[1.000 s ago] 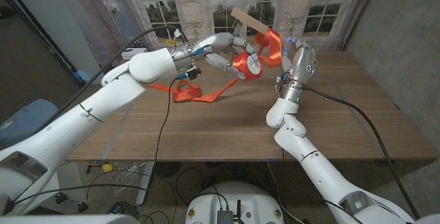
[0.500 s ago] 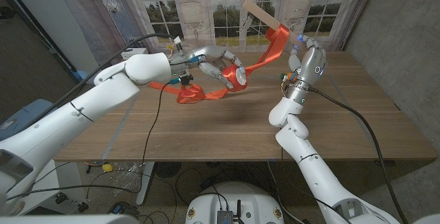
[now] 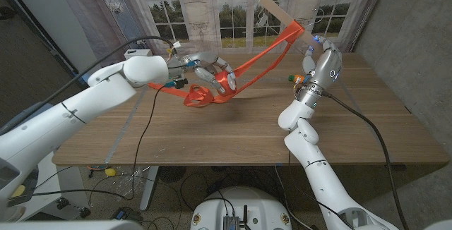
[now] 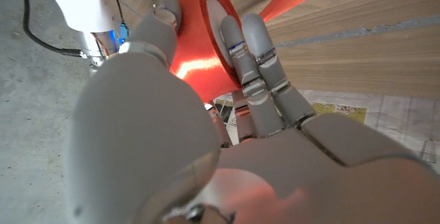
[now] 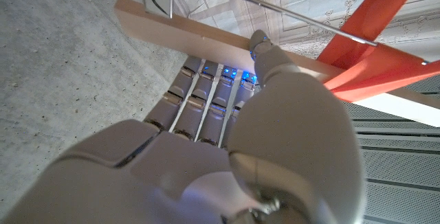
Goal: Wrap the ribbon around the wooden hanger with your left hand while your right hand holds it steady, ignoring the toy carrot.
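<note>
Our left hand [image 3: 212, 76] holds the roll of red ribbon [image 3: 227, 80], and our right hand [image 3: 319, 59] holds the wooden hanger [image 3: 272, 8] up high.

Starting to the left of the hanger, we see our left hand well above the wooden table [image 3: 233, 128], with its fingers [image 4: 258, 52] curled around the ribbon roll. A loose loop of ribbon lies on the table under this hand. From the roll, a tight red strip climbs up and to the right to the hanger, where it is wound around the wood. The hanger is tilted in the air in front of the window [image 3: 233, 11]. Our right hand grips it from below, fingers [image 5: 206, 97] closed against the wooden bar [image 5: 199, 35]. A small green and orange thing is fixed to our right wrist, too small to tell.
</note>
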You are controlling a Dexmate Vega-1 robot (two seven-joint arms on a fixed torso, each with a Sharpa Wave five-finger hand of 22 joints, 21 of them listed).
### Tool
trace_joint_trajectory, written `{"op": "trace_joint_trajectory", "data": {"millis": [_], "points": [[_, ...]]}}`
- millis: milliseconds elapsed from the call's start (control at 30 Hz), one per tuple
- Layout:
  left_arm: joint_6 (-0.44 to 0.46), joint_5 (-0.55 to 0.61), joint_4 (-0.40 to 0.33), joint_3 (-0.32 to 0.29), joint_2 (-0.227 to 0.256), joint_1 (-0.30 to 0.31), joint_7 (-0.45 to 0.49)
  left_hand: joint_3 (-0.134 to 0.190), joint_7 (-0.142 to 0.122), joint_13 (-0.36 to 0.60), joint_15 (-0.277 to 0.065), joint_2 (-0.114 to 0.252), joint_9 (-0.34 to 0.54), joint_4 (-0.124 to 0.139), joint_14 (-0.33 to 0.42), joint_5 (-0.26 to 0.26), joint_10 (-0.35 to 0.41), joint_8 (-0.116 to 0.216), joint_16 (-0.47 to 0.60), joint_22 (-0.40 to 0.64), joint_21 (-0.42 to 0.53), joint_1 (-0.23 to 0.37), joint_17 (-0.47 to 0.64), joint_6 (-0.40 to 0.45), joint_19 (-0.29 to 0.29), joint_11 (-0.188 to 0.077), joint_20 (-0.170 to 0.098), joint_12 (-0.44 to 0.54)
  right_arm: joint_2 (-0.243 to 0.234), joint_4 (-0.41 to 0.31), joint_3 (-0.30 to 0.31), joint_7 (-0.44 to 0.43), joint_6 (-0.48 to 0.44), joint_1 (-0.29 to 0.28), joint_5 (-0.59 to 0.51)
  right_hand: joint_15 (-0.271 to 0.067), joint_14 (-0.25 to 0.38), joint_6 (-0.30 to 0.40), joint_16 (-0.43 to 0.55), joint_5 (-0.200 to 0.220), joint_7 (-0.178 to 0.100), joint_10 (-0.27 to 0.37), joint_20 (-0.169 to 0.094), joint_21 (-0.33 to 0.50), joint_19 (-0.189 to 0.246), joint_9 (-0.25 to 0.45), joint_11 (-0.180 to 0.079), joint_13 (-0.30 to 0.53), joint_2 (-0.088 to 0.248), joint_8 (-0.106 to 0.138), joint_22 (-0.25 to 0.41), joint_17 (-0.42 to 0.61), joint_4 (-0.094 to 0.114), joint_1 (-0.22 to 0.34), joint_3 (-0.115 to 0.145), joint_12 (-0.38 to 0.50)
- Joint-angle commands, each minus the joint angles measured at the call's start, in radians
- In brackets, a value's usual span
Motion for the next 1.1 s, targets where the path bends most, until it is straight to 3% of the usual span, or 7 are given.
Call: {"op": "trace_joint_trajectory", "data": {"millis": [33,467,667,867,1100], "points": [[0.076,0.002,0.05,-0.007,0.01,-0.004,0.037,0.065,0.205,0.325,-0.085,0.213,0.005,0.056,0.077,0.008,0.304,-0.003,0.004,0.002,0.004,0.208,0.002,0.209,-0.006,-0.027,-0.102,0.006,0.019,-0.005,0.03,0.0,0.087,-0.016,0.019,-0.116,0.009,0.119,-0.008,0.008,0.031,0.099,-0.001,0.007,0.0,0.037,-0.003,0.003,0.02,0.047,0.002,0.0,0.008,0.007,0.018,0.009],[0.114,0.013,0.071,-0.019,0.007,-0.029,0.094,0.067,0.205,0.33,-0.086,0.215,0.007,0.056,0.076,0.009,0.303,-0.007,0.004,0.001,0.003,0.208,0.002,0.21,-0.007,-0.027,-0.101,0.002,-0.128,-0.061,-0.073,0.0,0.176,-0.047,0.121,-0.125,0.005,0.115,-0.007,0.007,0.025,0.096,-0.004,0.009,-0.002,0.039,-0.006,0.004,0.021,0.048,0.002,0.009,0.01,0.006,0.015,0.009],[0.106,0.017,0.083,-0.022,0.001,-0.04,0.112,0.067,0.204,0.33,-0.086,0.216,0.011,0.057,0.076,0.009,0.303,-0.01,0.004,0.001,0.002,0.207,0.003,0.206,-0.007,-0.025,-0.101,0.0,-0.237,-0.09,-0.146,0.002,0.225,-0.045,0.207,-0.133,0.003,0.114,-0.008,0.007,0.02,0.092,-0.006,0.01,-0.005,0.043,-0.015,0.006,0.023,0.051,0.002,0.012,0.013,0.002,0.013,0.008],[0.089,0.026,0.093,-0.018,-0.007,-0.059,0.117,0.069,0.205,0.332,-0.086,0.216,0.01,0.056,0.074,0.009,0.304,-0.012,0.003,0.001,0.001,0.208,0.004,0.209,-0.008,-0.028,-0.101,-0.001,-0.322,-0.12,-0.214,0.014,0.214,-0.035,0.245,-0.138,0.005,0.111,-0.011,0.009,0.019,0.09,-0.008,0.012,-0.003,0.048,-0.016,0.007,0.023,0.054,0.002,0.01,0.015,-0.001,0.014,0.008],[0.075,0.048,0.094,-0.016,-0.016,-0.091,0.12,0.068,0.206,0.334,-0.087,0.216,0.012,0.056,0.075,0.009,0.304,-0.013,0.005,0.001,0.001,0.208,0.005,0.21,-0.009,-0.029,-0.101,-0.003,-0.388,-0.138,-0.272,0.036,0.201,-0.021,0.267,-0.144,0.012,0.111,-0.014,0.012,0.015,0.089,-0.009,0.014,-0.004,0.053,-0.022,0.008,0.023,0.059,0.002,0.007,0.015,-0.003,0.017,0.009]]}}
